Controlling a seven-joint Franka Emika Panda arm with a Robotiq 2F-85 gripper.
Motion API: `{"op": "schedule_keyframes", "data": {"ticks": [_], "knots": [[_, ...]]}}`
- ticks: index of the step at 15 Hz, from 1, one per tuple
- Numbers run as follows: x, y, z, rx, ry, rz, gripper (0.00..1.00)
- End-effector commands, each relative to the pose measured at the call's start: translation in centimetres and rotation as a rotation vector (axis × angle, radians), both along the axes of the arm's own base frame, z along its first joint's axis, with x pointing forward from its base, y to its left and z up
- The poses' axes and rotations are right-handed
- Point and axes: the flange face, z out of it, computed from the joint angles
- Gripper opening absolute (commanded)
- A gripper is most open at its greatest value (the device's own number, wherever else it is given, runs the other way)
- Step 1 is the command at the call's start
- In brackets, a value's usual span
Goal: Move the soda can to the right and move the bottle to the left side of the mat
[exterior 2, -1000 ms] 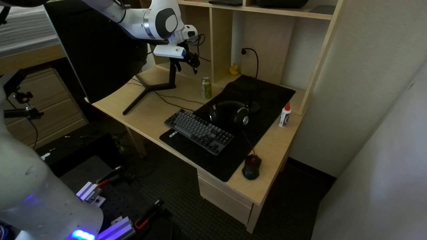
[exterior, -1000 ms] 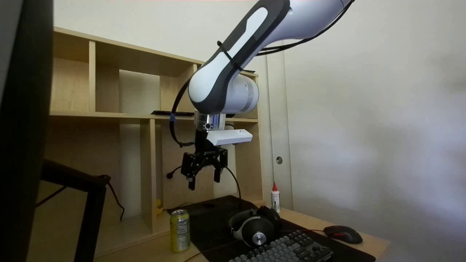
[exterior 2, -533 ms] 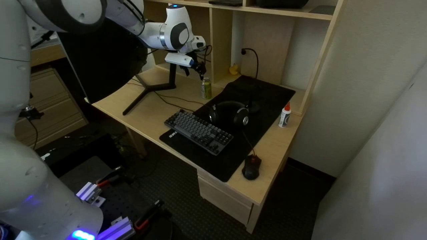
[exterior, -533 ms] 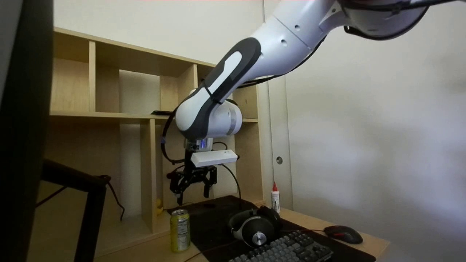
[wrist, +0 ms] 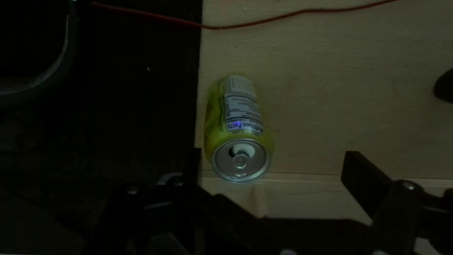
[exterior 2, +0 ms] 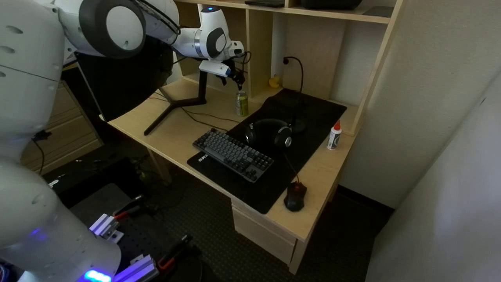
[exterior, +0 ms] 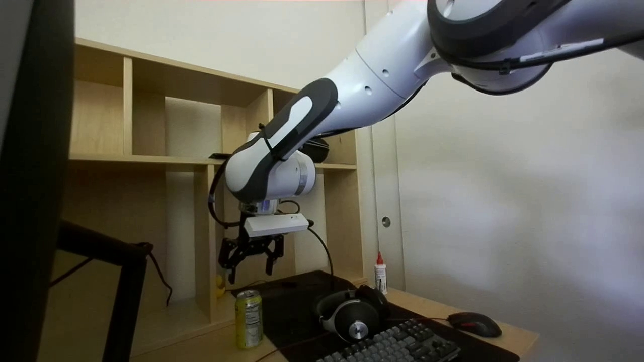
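The soda can (exterior: 248, 320) stands upright on the bare wood beside the mat (exterior 2: 250, 194), close to its edge. It also shows in an exterior view (exterior 2: 242, 105) and in the wrist view (wrist: 239, 117), its silvery top facing the camera. My gripper (exterior: 250, 274) is open and empty, above the can and apart from it. In the wrist view the fingers (wrist: 275, 159) are wide apart, with the can top nearer the left finger. The bottle (exterior 2: 334, 137), white with a red cap, stands upright on the wood beyond the mat's opposite long edge; it shows in both exterior views (exterior: 381, 276).
Headphones (exterior 2: 270, 129), a keyboard (exterior 2: 235, 154) and a lamp (exterior 2: 301, 74) are on the mat. A mouse (exterior 2: 295, 196) lies at the mat's edge. A monitor stand (exterior 2: 184, 102) and cables are near the can. The wooden shelf (exterior: 205, 241) rises behind the can.
My gripper has come down and across toward the can, leftward in an exterior view and rightward in another. It stays open. The can and the bottle have not moved.
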Motion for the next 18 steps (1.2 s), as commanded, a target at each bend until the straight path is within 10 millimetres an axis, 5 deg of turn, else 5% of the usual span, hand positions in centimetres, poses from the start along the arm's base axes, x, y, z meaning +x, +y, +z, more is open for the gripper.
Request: {"op": "schedule_keyframes", "data": {"ticks": [1, 18], "knots": [[0.7, 0.1, -1.9, -0.007, 0.018, -0.020, 1.00], [3.9, 0.5, -6.6, -0.010, -0.026, -0.166, 1.00]]}}
